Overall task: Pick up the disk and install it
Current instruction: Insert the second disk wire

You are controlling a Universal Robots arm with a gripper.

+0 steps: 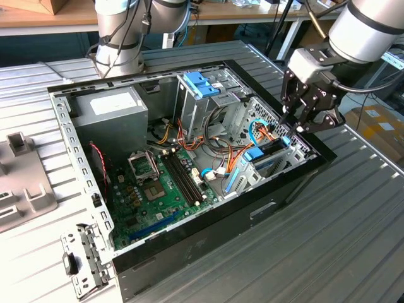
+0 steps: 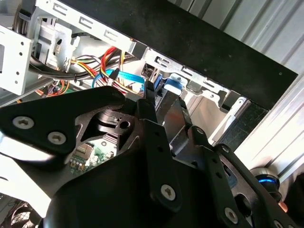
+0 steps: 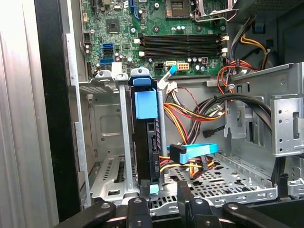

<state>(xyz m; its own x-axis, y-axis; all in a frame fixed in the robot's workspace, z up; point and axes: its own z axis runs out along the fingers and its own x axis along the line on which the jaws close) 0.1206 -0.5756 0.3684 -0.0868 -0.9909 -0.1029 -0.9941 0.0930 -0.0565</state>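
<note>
The disk (image 1: 268, 158) stands on edge in a slot of the metal drive bay (image 1: 287, 161) at the exterior view's right end of the open computer case. Its dark body and blue tab (image 3: 145, 103) show edge-on in the first wrist view. My gripper (image 1: 291, 129) hovers just over the disk's near end with its black fingers (image 3: 183, 192) spread apart. One finger overlaps the disk's edge and the other stands clear beside it. In the second wrist view the gripper (image 2: 171, 109) points at the blue end tab of the disk (image 2: 173, 88).
Bundled yellow, red and black wires (image 3: 194, 114) and a flat blue cable with its connector (image 3: 190, 153) lie beside the bay. The motherboard (image 1: 158, 183) covers part of the case floor. A tall cage with a blue latch (image 1: 201, 85) stands behind. The black case wall (image 2: 213, 52) runs close by.
</note>
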